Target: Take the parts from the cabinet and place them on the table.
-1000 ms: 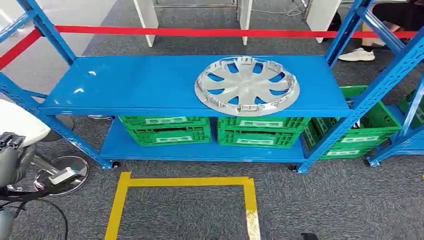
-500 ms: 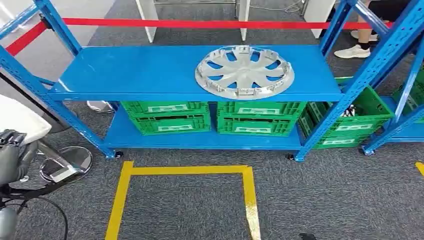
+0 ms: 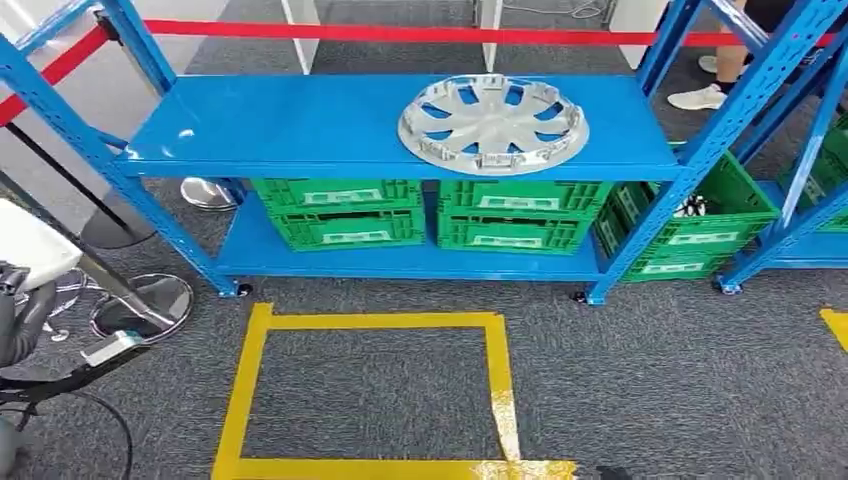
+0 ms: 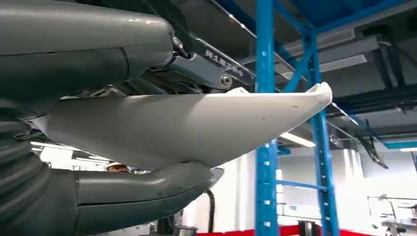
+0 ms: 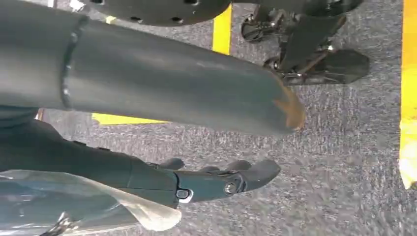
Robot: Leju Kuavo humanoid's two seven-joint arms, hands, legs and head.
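1 silver hubcap [image 3: 493, 124] on blue rack [image 3: 300, 130], 4 green crates [image 3: 345, 212] below.

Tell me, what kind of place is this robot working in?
Probably a workshop or warehouse-style test area. A blue steel rack holds a silver wheel cover, with green plastic crates below; yellow floor tape marks a standing spot and a red barrier tape fences off the zone.

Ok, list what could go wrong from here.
The left hand already grips a white part, so the wide hubcap would likely fall to the right hand alone and might slip. The part juts outward and could clip the blue rack upright. A person's shoe lies just behind the rack.
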